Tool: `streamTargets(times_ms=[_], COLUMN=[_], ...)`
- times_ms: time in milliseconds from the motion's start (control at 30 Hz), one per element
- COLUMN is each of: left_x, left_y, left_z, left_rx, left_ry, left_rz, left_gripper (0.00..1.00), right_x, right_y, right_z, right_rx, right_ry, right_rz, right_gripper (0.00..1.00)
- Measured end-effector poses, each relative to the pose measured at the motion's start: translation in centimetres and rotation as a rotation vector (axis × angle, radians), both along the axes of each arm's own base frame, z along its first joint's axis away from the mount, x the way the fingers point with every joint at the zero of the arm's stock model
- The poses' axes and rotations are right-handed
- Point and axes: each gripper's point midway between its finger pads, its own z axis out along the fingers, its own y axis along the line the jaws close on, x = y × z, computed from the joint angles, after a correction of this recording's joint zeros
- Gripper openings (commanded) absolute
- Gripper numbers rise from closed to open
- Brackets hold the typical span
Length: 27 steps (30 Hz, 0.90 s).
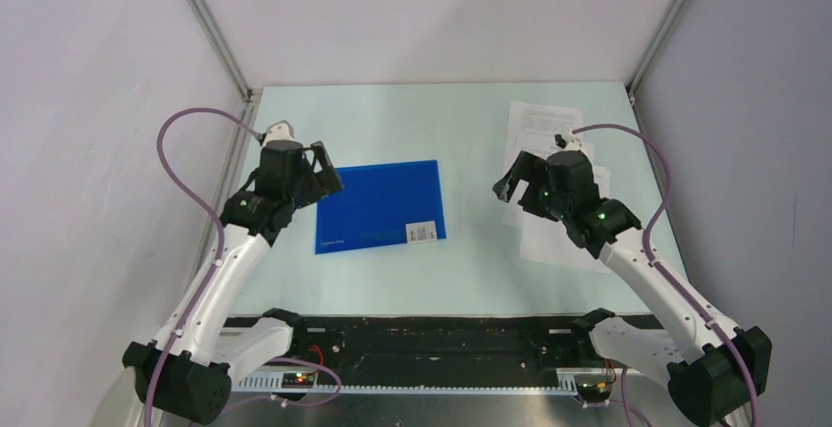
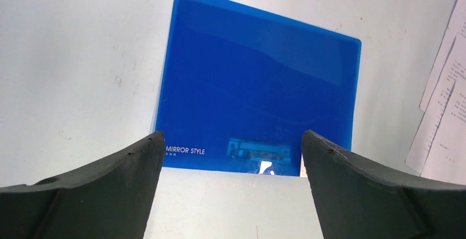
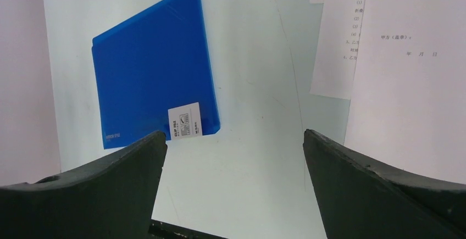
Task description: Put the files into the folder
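Table (image 1: 471, 123): pale surface carrying both task items, well apart from each other.

Folder (image 1: 378, 201): bright blue, lying flat and closed, left of centre. Its covers sit slightly offset at one edge in the left wrist view.

Files (image 1: 545, 123): white printed sheets, loosely overlapped at the right side, partly hidden under the right arm in the top view. None is in the folder.

Left gripper (image 2: 232, 134): jaws spread wide, holding nothing, poised above the folder's left edge.

Right gripper (image 3: 234, 134): jaws spread wide, empty, above the files.

Label sticker (image 3: 185, 121): white, on the folder's front cover at its near right corner.

Assessment: the task stands at its opening step. The next move probably calls for lifting the top cover by its thin free edge. The flat, slick plastic offers little to catch.
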Motion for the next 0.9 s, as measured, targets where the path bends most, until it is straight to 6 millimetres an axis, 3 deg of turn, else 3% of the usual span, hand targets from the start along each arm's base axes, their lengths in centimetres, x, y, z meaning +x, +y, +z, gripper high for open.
streamTargets(times_ms=[467, 600, 800, 900], left_x=[0.0, -0.1, -1.6, -2.8], left_y=[0.3, 0.5, -0.8, -1.3], left_z=[-0.9, -3.6, -10.2, -11.5], left_rx=[0.006, -0.005, -0.050, -0.071], left_ry=[0.022, 0.112, 0.351, 0.411], left_rz=[0.018, 0.046, 0.028, 0.005], left_gripper=[0.98, 0.98, 0.98, 0.98], right_x=[0.2, 0.3, 0.1, 0.1], right_y=[2.6, 4.2, 7.6, 9.5], right_z=[-1.0, -2.4, -6.2, -8.0], right_rx=[0.079, 0.151, 0.238, 0.273], right_ry=[0.049, 0.097, 0.225, 0.284], right_rz=[0.089, 0.124, 0.197, 0.237], right_gripper=[0.99, 0.99, 0.96, 0.95])
